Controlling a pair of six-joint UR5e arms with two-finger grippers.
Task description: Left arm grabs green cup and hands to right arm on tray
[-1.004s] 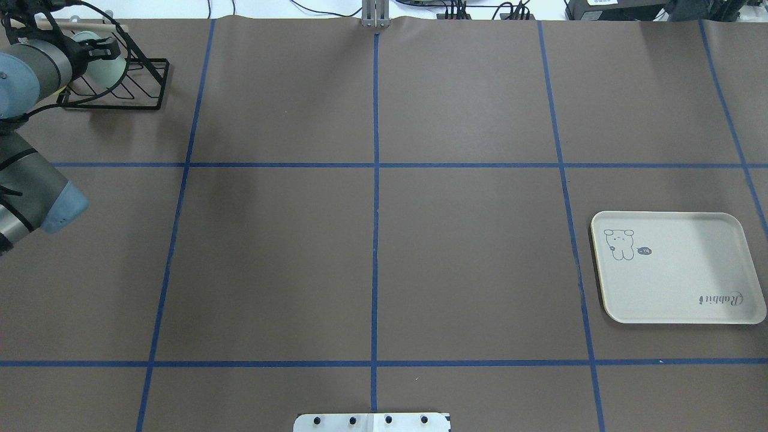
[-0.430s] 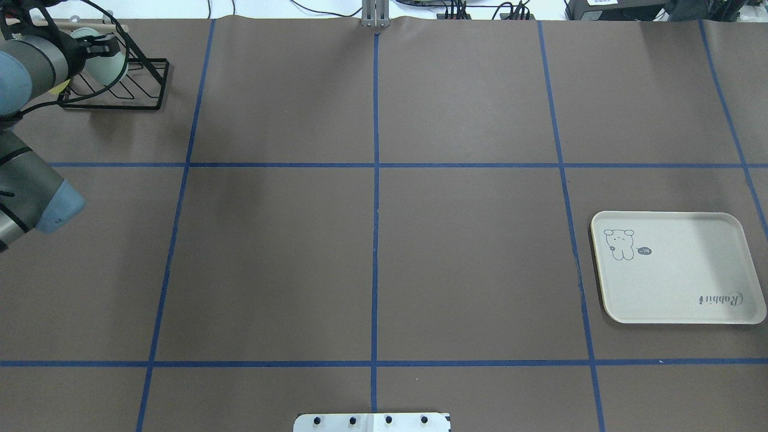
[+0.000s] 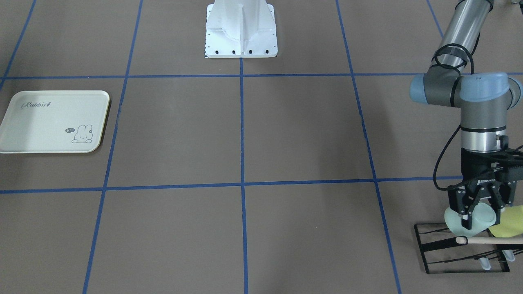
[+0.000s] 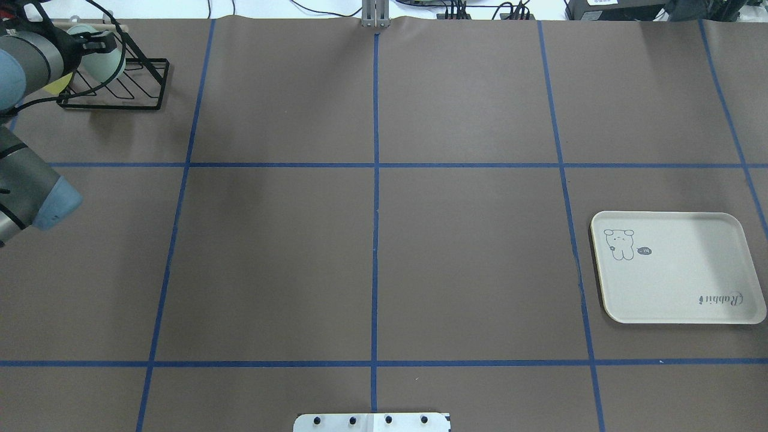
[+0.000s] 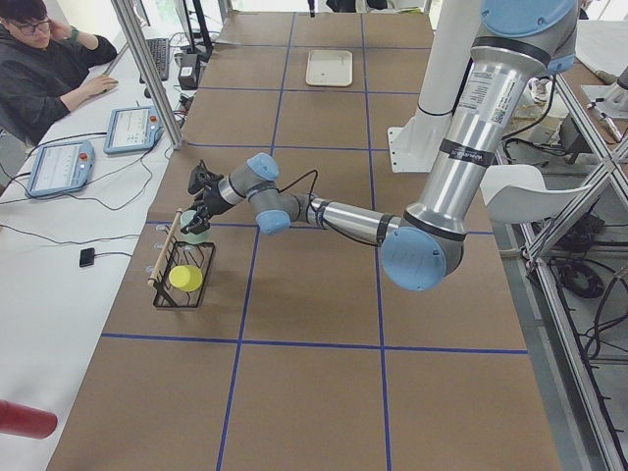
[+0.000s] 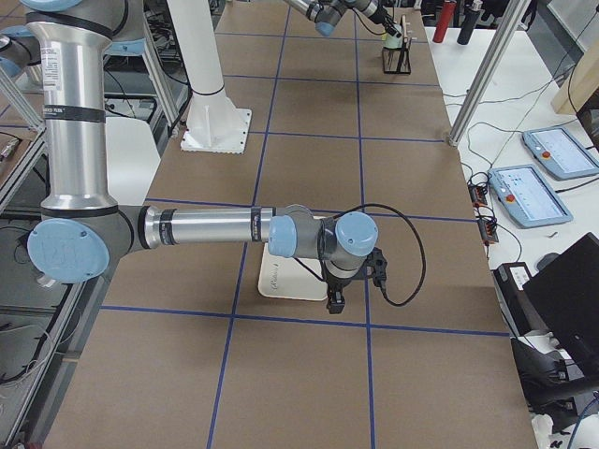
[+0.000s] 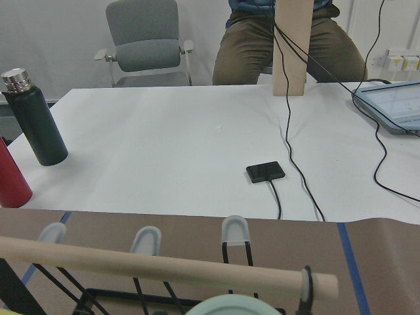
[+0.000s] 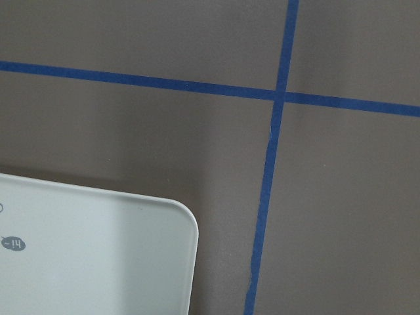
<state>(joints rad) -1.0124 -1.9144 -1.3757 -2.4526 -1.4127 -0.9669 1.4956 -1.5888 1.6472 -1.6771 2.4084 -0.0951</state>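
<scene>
My left gripper point(image 3: 479, 214) is at the black wire rack point(image 3: 449, 245), its fingers closed around the base end of the pale mint-green cup point(image 3: 470, 223). In the overhead view the left gripper point(image 4: 96, 45) holds the cup point(image 4: 113, 60) at the rack's point(image 4: 144, 84) far side, by its wooden dowel. The cup's base point(image 7: 230, 305) shows at the bottom of the left wrist view. The cream Rabbit tray point(image 4: 678, 270) lies at the right. My right gripper point(image 6: 333, 299) hovers by the tray's point(image 6: 281, 279) edge; it is open.
A yellow-green cup point(image 3: 510, 222) lies in the rack beside the green one. The robot's white base point(image 3: 241, 32) stands at the table's middle edge. An operator point(image 5: 39, 59) sits beyond the rack. A dark bottle point(image 7: 33, 118) stands on the side table.
The left gripper and the green cup have moved together slightly upward, still at the rack. The left arm's elbow has drawn back to the left.
</scene>
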